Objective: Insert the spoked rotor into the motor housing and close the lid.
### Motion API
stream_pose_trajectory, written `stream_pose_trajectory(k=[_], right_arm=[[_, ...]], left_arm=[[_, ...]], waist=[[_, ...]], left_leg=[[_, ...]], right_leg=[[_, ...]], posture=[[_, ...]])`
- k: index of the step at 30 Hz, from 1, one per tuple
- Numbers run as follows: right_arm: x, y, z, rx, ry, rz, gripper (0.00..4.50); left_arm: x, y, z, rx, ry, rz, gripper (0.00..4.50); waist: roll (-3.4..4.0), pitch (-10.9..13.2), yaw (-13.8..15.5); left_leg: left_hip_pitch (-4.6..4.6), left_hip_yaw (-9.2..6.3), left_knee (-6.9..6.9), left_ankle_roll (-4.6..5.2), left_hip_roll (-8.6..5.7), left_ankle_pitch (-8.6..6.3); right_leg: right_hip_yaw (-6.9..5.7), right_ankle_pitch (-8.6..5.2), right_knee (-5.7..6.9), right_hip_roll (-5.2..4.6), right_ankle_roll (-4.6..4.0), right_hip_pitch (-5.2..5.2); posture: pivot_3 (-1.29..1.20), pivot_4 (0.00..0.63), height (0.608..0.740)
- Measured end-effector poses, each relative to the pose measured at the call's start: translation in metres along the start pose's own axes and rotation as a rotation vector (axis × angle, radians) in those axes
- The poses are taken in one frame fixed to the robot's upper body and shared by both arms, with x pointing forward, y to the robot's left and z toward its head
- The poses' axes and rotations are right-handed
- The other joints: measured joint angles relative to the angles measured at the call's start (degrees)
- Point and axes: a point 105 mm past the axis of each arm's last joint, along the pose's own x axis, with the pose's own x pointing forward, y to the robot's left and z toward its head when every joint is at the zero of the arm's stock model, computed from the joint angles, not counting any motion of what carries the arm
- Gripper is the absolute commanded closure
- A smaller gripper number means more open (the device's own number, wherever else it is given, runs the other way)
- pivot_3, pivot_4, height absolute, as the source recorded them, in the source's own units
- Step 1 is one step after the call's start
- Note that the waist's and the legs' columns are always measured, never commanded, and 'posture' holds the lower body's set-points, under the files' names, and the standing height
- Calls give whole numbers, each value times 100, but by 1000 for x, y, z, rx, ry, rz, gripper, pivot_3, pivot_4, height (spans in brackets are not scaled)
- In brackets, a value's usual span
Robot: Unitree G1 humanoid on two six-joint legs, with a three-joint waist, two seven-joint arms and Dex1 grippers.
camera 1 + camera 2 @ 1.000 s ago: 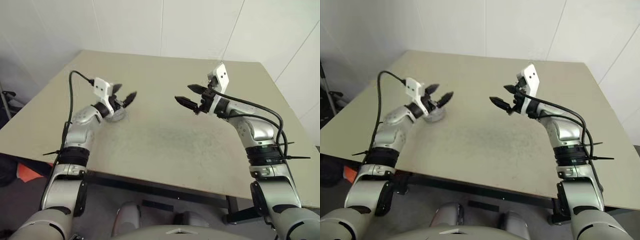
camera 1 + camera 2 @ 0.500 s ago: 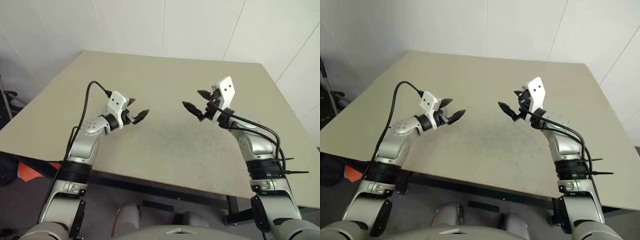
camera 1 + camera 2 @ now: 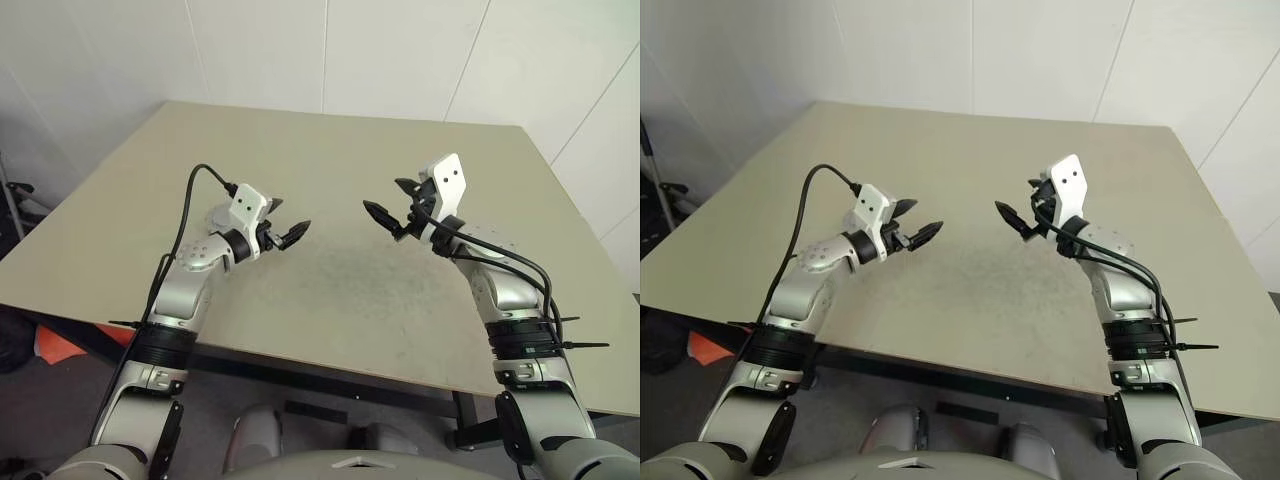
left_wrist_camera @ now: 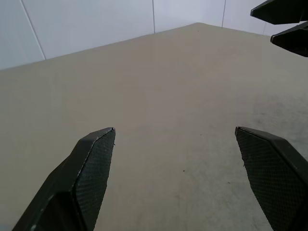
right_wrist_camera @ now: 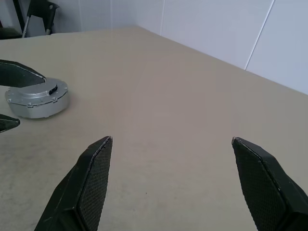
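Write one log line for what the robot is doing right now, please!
left end effector: open, empty, above table | right end effector: open, empty | round silver motor: closed, on table behind left end effector, untouched

No text, label, brand, number or sign can be read anywhere in these views
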Motion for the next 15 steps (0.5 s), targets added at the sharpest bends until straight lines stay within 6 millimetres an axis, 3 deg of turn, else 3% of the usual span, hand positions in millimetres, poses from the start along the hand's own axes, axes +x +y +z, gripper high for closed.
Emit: stream_pose_trajectory(k=[15], right_arm=[[0,-1,-3,-10,1,-8,0]], left_arm=[[2,1,1,5,-2,12,260]], waist=[[0,0,-3]], left_leg=[[0,0,0,2,0,-1]], right_leg=[[0,0,-1,0,0,0]], posture=[[0,0,740]])
